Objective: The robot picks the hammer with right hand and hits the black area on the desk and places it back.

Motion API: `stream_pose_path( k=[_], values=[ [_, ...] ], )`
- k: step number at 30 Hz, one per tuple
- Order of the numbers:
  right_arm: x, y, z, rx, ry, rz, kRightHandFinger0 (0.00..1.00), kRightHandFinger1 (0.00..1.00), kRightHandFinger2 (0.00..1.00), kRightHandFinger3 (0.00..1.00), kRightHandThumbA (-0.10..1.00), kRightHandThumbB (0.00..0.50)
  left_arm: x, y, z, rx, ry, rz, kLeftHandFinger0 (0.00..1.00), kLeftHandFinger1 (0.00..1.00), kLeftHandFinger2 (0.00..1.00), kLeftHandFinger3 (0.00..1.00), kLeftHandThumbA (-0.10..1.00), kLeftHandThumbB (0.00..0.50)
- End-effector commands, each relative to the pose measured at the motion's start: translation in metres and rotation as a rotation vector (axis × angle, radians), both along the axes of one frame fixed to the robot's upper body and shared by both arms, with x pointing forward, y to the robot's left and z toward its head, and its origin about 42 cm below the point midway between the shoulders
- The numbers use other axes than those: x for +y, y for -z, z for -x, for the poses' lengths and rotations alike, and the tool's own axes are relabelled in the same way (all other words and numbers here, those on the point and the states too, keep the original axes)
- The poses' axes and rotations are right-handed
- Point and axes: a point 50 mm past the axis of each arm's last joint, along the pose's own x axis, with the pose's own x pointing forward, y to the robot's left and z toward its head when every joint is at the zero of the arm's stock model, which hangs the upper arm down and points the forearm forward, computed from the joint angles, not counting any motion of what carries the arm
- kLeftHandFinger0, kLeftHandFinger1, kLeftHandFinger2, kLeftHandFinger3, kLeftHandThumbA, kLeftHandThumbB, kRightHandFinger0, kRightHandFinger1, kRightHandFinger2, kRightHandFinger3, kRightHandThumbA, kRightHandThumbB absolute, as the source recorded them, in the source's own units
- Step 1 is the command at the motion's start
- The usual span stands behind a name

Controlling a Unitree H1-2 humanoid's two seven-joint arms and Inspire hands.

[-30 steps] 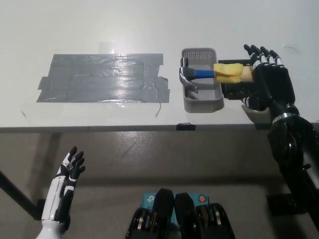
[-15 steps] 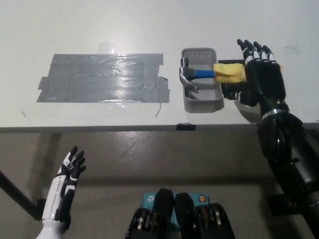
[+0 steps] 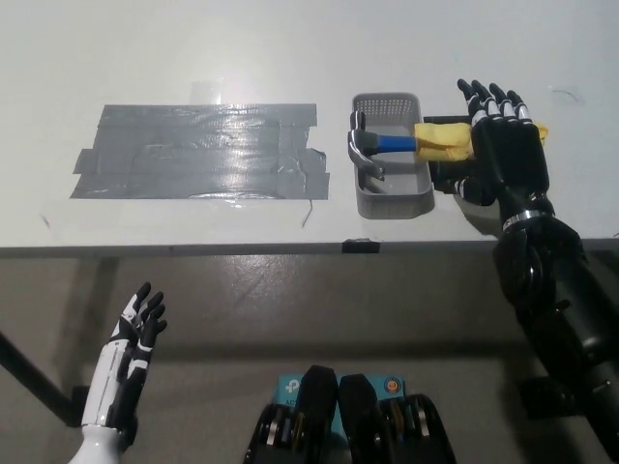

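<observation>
Head view: the black right robot hand [image 3: 505, 150], spread and empty, has been shifted leftward over the yellow grip of the hammer [image 3: 406, 143] resting across the grey basket [image 3: 391, 200], so grasping appears imminent.
</observation>
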Motion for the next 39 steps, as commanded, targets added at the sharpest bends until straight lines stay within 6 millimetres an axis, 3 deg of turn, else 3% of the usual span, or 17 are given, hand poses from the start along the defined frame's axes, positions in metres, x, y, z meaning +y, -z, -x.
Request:
stream_pose_path(
  k=[1, 11, 39],
  values=[
    [0.01, -0.037, -0.012, -0.128, -0.025, -0.013, 1.0, 1.0, 1.0, 1.0, 1.0, 0.36, -0.001, -0.015, -0.003, -0.075, 0.025, -0.015, 1.0, 1.0, 1.0, 1.0, 0.87, 0.0],
    [0.013, -0.044, -0.015, -0.151, -0.03, -0.016, 1.0, 1.0, 1.0, 1.0, 1.0, 0.339, -0.002, -0.016, -0.003, -0.074, 0.029, -0.011, 1.0, 1.0, 1.0, 1.0, 0.84, 0.0],
    [0.02, -0.039, -0.034, -0.099, -0.007, -0.013, 1.0, 1.0, 1.0, 1.0, 1.0, 0.359, -0.003, -0.02, -0.005, -0.092, 0.037, -0.014, 1.0, 1.0, 1.0, 1.0, 0.84, 0.0]
  ],
)
